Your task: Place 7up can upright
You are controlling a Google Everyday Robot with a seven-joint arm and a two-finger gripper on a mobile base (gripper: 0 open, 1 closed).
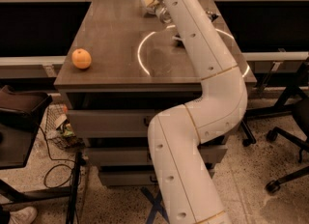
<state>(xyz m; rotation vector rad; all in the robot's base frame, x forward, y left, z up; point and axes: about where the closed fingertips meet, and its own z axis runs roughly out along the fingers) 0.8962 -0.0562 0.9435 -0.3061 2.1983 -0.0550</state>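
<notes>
The white arm [212, 102] fills the middle of the view. It rises from the bottom edge, bends above the drawers and reaches across to the far end of the surface [111, 39]. The surface is a dark brown top on a cabinet with drawers [111, 121] below it. Office chair bases [285, 141] stand on the speckled floor to the right, and a dark chair [19, 121] stands to the left. A bright ring of light [141, 54] lies on the surface and is partly covered by the arm. A wire basket [60, 126] sits on the floor beside the cabinet, with cables trailing near it. A dark object [211, 15] shows just behind the arm on the right. It is too hidden to make out.

An orange [81, 58] rests near the front left corner of the surface, well apart from everything else.

The claw [150, 2] is at the far edge of the surface, at the tip of the arm. The wrist hides most of it, so I cannot tell how far open it is, but it has hold of the can. The can [163, 13] is right against the claw. Its shiny round end faces the camera, so it is tilted rather than upright. Whether it touches the surface cannot be told.
</notes>
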